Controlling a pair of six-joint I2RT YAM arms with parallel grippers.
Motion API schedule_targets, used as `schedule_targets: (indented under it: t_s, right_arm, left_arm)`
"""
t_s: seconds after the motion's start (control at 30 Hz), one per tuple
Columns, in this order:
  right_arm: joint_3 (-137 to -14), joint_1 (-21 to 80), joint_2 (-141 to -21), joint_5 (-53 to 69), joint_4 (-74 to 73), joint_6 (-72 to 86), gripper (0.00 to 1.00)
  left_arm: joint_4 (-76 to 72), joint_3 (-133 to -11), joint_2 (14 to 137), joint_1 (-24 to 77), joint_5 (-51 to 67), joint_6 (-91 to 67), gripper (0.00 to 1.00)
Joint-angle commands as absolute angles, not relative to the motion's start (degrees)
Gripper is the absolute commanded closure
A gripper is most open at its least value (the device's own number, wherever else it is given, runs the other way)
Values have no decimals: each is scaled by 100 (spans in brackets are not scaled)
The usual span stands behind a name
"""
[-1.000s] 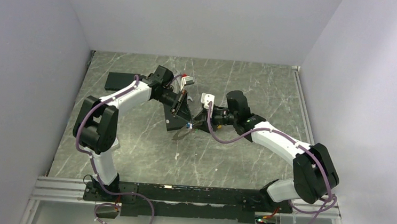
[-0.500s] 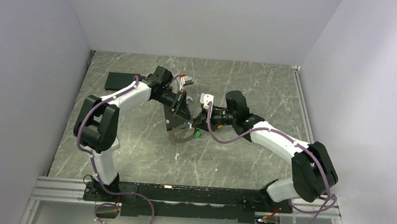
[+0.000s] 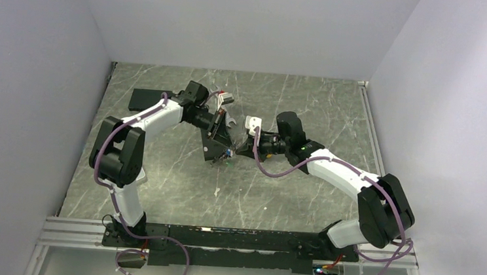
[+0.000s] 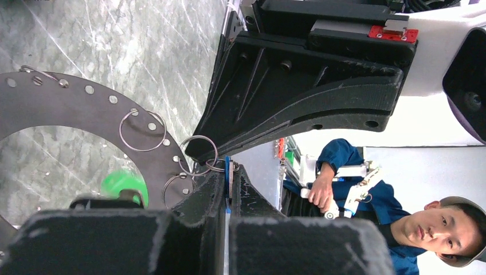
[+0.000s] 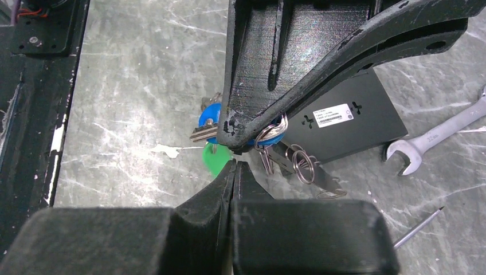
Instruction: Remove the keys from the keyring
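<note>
The keyring (image 4: 69,106) is a large dark grey ring with small holes and thin split rings along its rim. In the right wrist view it shows edge-on (image 5: 321,180). My left gripper (image 4: 229,169) is shut on the blue key (image 5: 207,113), whose thin blue edge shows between the pads. The green key (image 4: 121,182) hangs behind the ring's hole and also shows in the right wrist view (image 5: 215,158). My right gripper (image 5: 234,164) is shut, tips by a split ring at the rim. I see nothing between its pads. The grippers meet tip to tip (image 3: 230,152).
A black box (image 5: 349,114) lies just behind the keys. A silver spanner (image 5: 435,136) and a thin screwdriver tip (image 5: 418,226) lie to its right. A white scrap (image 5: 166,150) lies on the marble table. A flat black slab (image 3: 147,99) sits far left.
The keyring, which hung out on the near side of the grippers, has swung in under them. The green key came into sight and moved left. The left gripper stayed shut and the right one closed.
</note>
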State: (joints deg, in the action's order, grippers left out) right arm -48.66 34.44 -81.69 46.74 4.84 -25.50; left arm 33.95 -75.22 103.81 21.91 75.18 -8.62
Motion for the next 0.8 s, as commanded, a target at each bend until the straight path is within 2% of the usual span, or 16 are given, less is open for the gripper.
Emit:
schedule_targets:
  t_s: [0.0, 0.2, 0.23, 0.33, 0.6, 0.7, 0.73, 0.77]
  right_arm:
    - [-4879, 3419, -8150, 4796, 501, -2706, 100]
    - [-5040, 3350, -8079, 4854, -51, -3057, 99]
    - [-5214, 3212, -8021, 4938, -487, -3162, 87]
    - [-5446, 2969, -7991, 5195, -988, -3545, 66]
    - [-5571, 2440, -7937, 5565, -223, -2711, 44]
    - [-5631, 2283, -7986, 5856, -33, -2411, 18]
    - [-5573, 2167, -8016, 6161, 283, -2161, 4]
    - [-5493, 2038, -8059, 6546, 653, -1785, 1]
  left_arm:
    - [3561, -7590, 10218, 2158, 7756, -678, 100]
    - [4308, -7852, 10309, 2153, 7783, 205, 100]
    - [4771, -8007, 10332, 2153, 7771, 735, 100]
    - [5369, -8327, 10426, 2153, 7709, 1304, 100]
    - [6664, -8967, 10800, 2153, 7634, 2466, 100]
    - [6816, -9070, 10819, 2158, 7556, 2603, 100]
    - [6854, -9097, 10819, 2162, 7513, 2638, 100]
    - [6882, -9112, 10827, 2166, 7495, 2670, 100]
